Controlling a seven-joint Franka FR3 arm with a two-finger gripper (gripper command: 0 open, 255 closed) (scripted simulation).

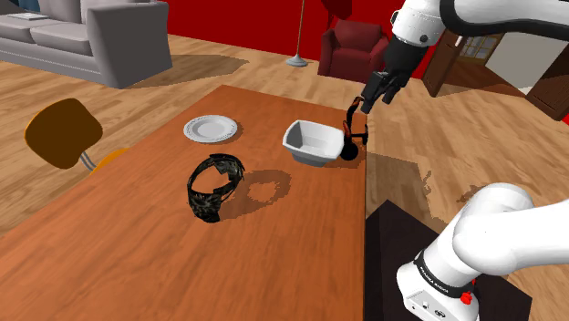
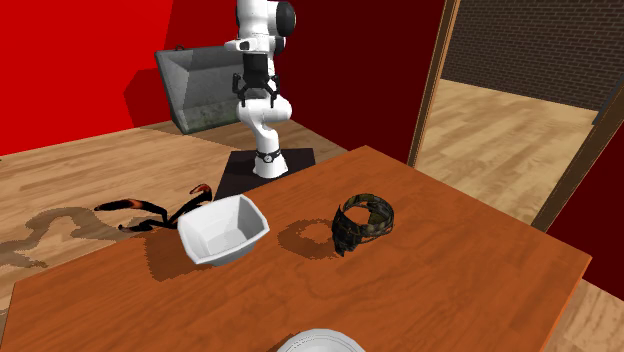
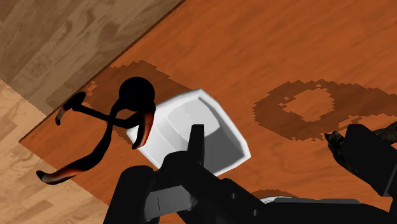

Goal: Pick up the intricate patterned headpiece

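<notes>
The headpiece (image 1: pixel 216 187) (image 2: pixel 362 222) is a dark, camouflage-patterned ring standing on the brown table (image 1: pixel 137 255) near its middle, with a ring-shaped shadow beside it. My gripper (image 1: pixel 372 94) (image 2: pixel 255 92) hangs high over the table's edge by the stand, well apart from the headpiece. A white bowl (image 1: pixel 313 141) (image 2: pixel 222 230) lies between them. In the wrist view the fingers stand apart around nothing; the gripper (image 3: pixel 275 133) looks down at the bowl (image 3: pixel 197 127), and a bit of the headpiece (image 3: pixel 389 131) peeks past one finger.
A black-and-red curved object (image 1: pixel 354 135) (image 2: pixel 150 212) (image 3: pixel 108 130) sits at the table's edge below the gripper. A white plate (image 1: pixel 211 128) (image 2: pixel 318 343) lies farther along. A brown chair (image 1: pixel 62 132) stands beside the table, with a grey sofa (image 1: pixel 82 36) and red armchair (image 1: pixel 351 46) beyond.
</notes>
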